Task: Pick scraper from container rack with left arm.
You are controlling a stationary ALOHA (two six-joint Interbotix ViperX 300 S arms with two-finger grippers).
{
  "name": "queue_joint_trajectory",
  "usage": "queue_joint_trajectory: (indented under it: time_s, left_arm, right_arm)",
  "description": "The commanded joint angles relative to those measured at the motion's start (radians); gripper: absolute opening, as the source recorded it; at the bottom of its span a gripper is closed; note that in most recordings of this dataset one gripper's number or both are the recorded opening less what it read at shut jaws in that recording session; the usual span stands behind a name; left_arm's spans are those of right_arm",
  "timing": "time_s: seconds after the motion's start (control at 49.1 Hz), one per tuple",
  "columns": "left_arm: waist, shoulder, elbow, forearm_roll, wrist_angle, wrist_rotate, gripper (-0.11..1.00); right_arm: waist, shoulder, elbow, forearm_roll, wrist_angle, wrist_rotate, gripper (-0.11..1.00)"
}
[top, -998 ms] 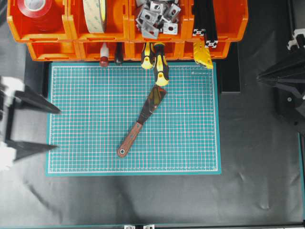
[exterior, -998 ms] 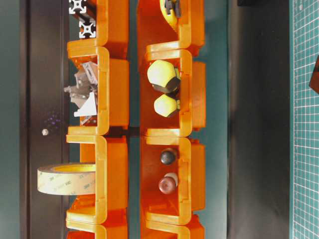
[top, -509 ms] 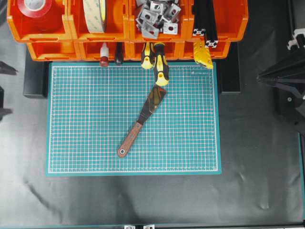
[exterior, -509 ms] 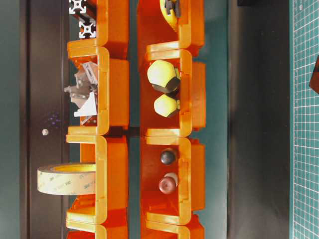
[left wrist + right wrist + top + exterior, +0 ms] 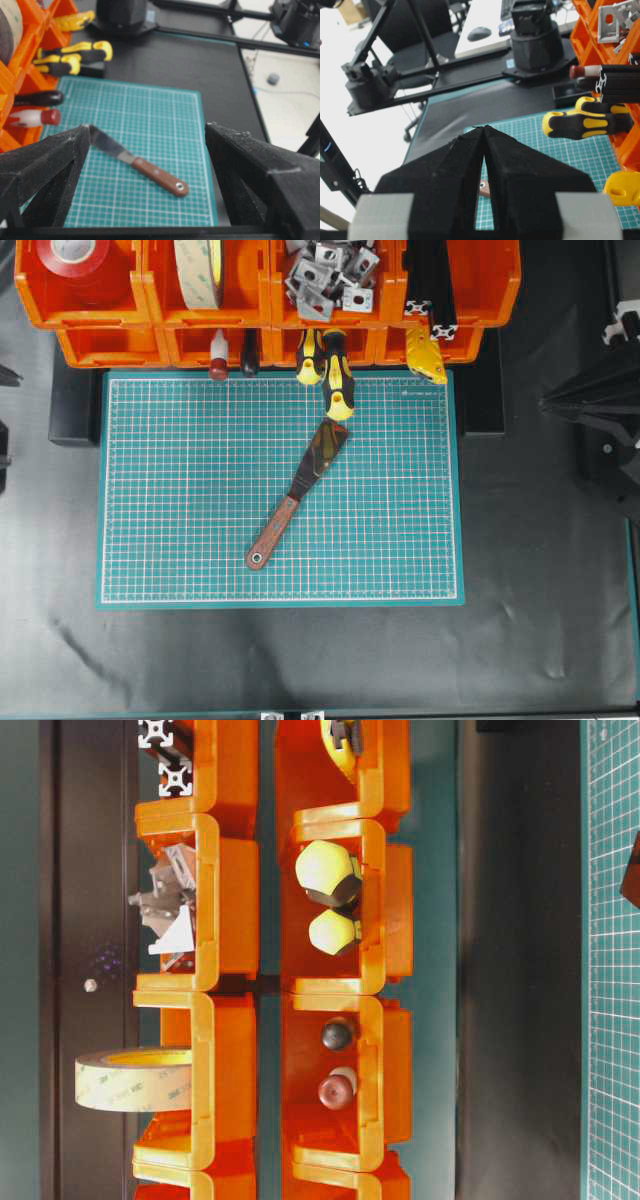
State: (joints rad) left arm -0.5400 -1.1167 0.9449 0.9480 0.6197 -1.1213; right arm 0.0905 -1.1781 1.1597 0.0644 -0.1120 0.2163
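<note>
The scraper point(image 5: 293, 498) lies flat on the green cutting mat point(image 5: 180, 490), outside the orange container rack point(image 5: 268, 295). Its blade points up-right toward the bins and its reddish-brown handle points down-left. In the overhead view only the fingertips point(image 5: 5, 375) of my left gripper show, at the left edge and far from the tool. In the left wrist view my left gripper point(image 5: 147, 127) stands wide open and empty, with the scraper point(image 5: 150, 170) on the mat beyond it. My right gripper point(image 5: 484, 129) is shut on nothing and is parked at the right point(image 5: 548, 400).
Two yellow-and-black screwdrivers point(image 5: 336, 380) stick out of a lower bin, just above the blade tip. A red-knobbed tool point(image 5: 218, 366) and a dark handle poke out further left. The upper bins hold tape rolls point(image 5: 198, 270), metal brackets point(image 5: 328, 275) and black profiles point(image 5: 432, 290).
My left gripper has drawn back leftward, from the mat's left edge to almost out of the overhead view, still open. The scraper and the right arm have not moved.
</note>
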Motion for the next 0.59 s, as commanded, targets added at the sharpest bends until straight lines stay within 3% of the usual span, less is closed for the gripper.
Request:
queue_joint_trajectory:
  time_s: [0.0,0.57]
  left_arm:
    - [0.008,0.002,-0.009,0.003,-0.002,-0.002,0.91]
    - [0.040,-0.020,0.017,0.003,-0.005,-0.002,0.91]
  right_arm:
    - [-0.002,0.006,-0.031,0.002,-0.006,-0.002,0.01]
    - [-0.002,0.006,-0.031,0.002,-0.008,-0.003,0.01]
